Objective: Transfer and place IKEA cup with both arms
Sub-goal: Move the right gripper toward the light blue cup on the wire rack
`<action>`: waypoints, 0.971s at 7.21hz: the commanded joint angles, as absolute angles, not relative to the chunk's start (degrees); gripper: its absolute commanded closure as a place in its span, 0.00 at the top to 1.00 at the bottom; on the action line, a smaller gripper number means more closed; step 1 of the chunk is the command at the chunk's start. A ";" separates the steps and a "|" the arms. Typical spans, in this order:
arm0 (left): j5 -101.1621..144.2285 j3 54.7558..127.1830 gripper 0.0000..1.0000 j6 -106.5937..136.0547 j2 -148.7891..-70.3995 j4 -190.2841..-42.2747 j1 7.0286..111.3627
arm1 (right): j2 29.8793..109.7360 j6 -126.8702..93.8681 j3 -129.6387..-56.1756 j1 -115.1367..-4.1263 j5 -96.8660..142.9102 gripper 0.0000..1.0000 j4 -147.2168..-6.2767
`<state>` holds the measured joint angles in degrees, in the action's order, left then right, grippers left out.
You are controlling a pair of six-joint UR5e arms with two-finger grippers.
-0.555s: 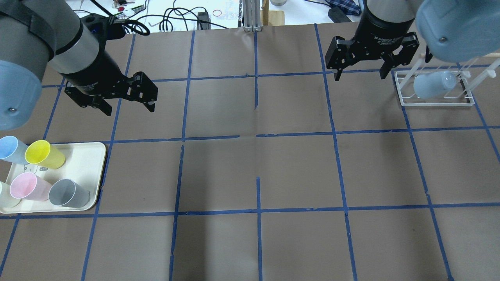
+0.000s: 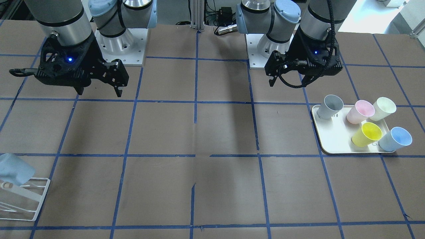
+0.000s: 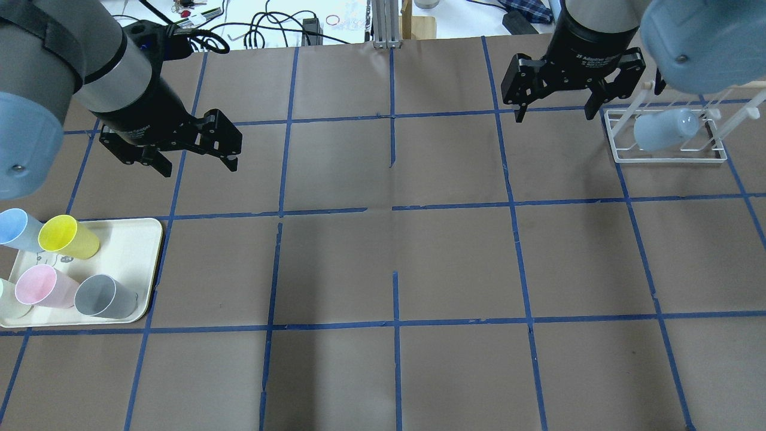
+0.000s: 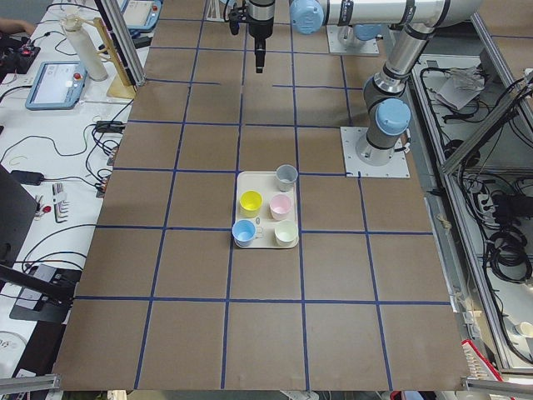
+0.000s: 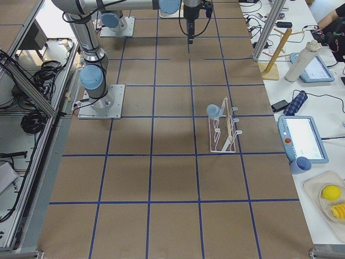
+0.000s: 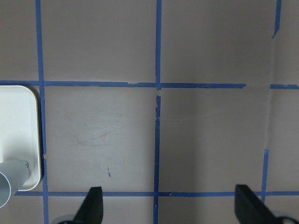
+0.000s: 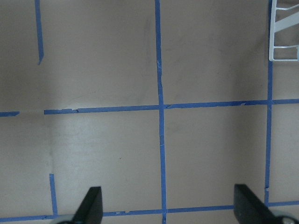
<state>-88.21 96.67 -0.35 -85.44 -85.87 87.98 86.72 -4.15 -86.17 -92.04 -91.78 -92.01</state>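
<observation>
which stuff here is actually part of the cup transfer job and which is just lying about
Job: blue cup on the tray; look-alike blue cup on the white rack (cannot tell which is meant); left gripper and right gripper, both open.
Lying about: yellow cup, pink cup, grey cup, cream cup, tray.

Overhead and front-facing views face each other across the bench [image 3: 455,263], sharing the tray [image 3: 128,251]; end views look along it; wrist views point straight down, close.
</observation>
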 commanded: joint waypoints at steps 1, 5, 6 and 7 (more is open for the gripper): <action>-88.24 96.68 1.00 -0.35 -85.43 -85.87 87.98 | 86.84 -4.39 -85.09 -89.40 -91.76 1.00 -92.19; -88.24 96.85 1.00 -0.35 -84.99 -85.87 87.98 | 81.57 4.94 -84.55 -77.30 -91.41 1.00 -95.51; -88.33 96.94 1.00 -0.44 -84.99 -85.87 87.98 | 79.91 13.45 -84.64 -74.47 -91.15 1.00 -96.93; -88.24 96.94 1.00 -0.61 -84.99 -85.87 87.54 | 78.24 22.41 -84.99 -72.44 -88.71 1.00 -98.86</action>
